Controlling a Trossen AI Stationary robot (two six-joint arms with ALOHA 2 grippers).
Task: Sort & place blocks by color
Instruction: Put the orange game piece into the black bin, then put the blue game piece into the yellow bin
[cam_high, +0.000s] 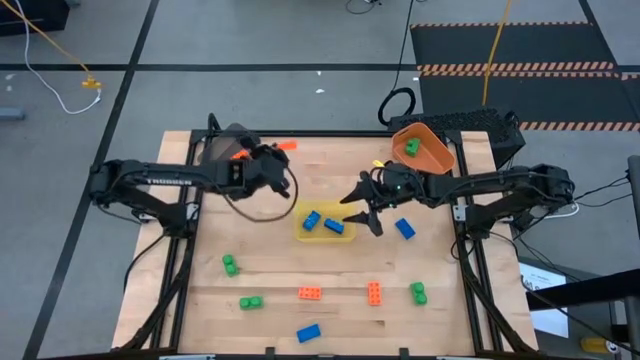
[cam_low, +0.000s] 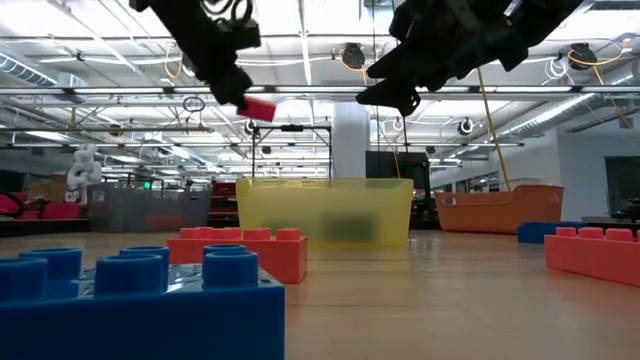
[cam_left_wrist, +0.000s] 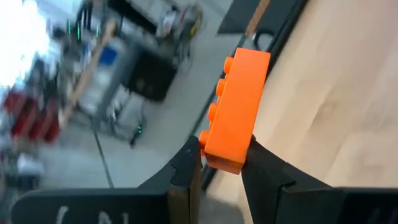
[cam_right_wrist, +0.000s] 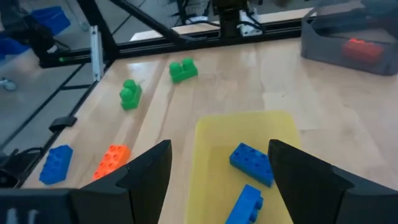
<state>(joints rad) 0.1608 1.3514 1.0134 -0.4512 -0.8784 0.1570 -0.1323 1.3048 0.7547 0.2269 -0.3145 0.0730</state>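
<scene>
1. The left gripper (cam_left_wrist: 221, 165) is clamped on an orange block (cam_left_wrist: 235, 109), gripping its lower end between both fingers; the block's studs face sideways. In the high view this gripper (cam_high: 278, 152) is raised near the table's far edge, just beside the grey bin (cam_high: 222, 147).
2. The grey bin (cam_right_wrist: 348, 40) holds one orange block (cam_right_wrist: 362, 47).
3. The right gripper (cam_right_wrist: 217, 171) is spread wide and holds nothing. It hangs above the edge of the yellow bin (cam_right_wrist: 211, 134); in the high view it (cam_high: 362, 210) sits at that bin's right side.
4. The yellow bin (cam_high: 302, 235) stands at mid-table and contains two blue blocks (cam_high: 312, 220) (cam_high: 334, 227).
5. A third blue block (cam_high: 404, 228) lies on the table just right of the yellow bin.
6. The orange bin (cam_high: 436, 152) stands tilted at the far right corner with a green block (cam_high: 411, 147) inside.
7. Loose blocks on the near half of the table:
   - green (cam_high: 230, 264), at left;
   - green (cam_high: 250, 302), nearer the front edge;
   - green (cam_high: 418, 292), at right;
   - orange (cam_high: 310, 293) and orange (cam_high: 374, 292), at centre, apart from each other;
   - blue (cam_high: 308, 333), close to the front edge.
</scene>
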